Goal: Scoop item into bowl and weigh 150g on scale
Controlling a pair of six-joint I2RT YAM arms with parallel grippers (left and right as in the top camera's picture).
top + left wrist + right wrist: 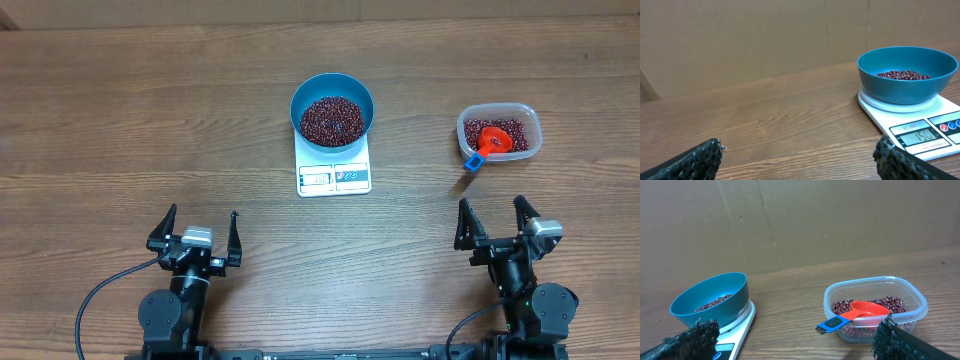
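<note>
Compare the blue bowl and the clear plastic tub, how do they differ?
The blue bowl is round and opaque; the clear tub is a see-through rounded rectangle. The bowl sits on the white scale; the tub rests directly on the table. The tub has a red scoop lying in it; the bowl has none. Both hold dark red beans.

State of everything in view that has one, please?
Bowl: on the scale, part filled with beans.
Scale: on, display reads 150.
Tub: open, holds beans and the scoop.
Scoop: lying in the tub, handle over the rim.
Left gripper: open, empty.
Right gripper: open, empty.
</note>
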